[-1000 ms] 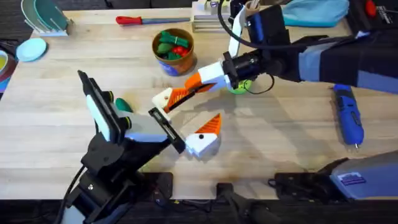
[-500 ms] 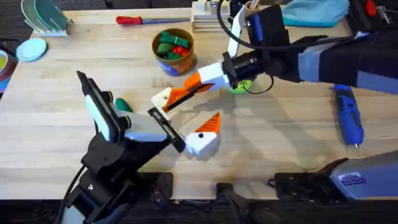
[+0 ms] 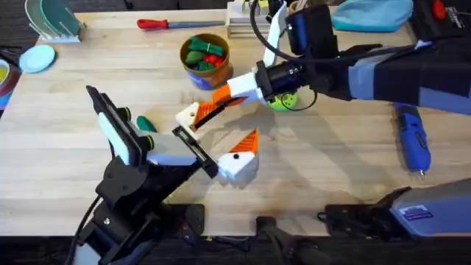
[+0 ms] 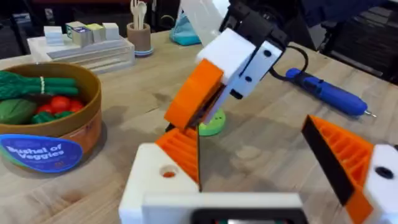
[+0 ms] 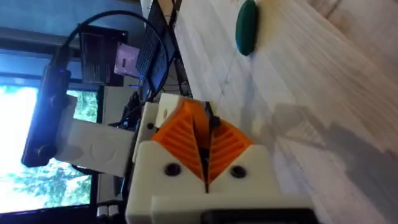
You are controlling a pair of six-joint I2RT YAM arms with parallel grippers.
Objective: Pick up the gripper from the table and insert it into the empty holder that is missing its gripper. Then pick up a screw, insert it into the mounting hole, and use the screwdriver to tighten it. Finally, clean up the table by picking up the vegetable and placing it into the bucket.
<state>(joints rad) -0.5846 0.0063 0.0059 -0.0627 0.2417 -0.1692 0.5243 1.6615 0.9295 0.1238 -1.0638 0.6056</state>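
The right pincer (image 3: pixel 210 109), clamped on the gripper (image 4: pixel 194 94), has it seated in the left pincer's (image 3: pixel 218 147) wide-apart holder (image 4: pixel 163 180), so letting go and backing away comes next.

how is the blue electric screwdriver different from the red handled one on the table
The blue electric screwdriver is chunky and lies on the table's right side, pointing toward the arms' bases. The red-handled screwdriver is slim and lies crosswise along the far edge. Both lie flat on the wood, untouched by either gripper.
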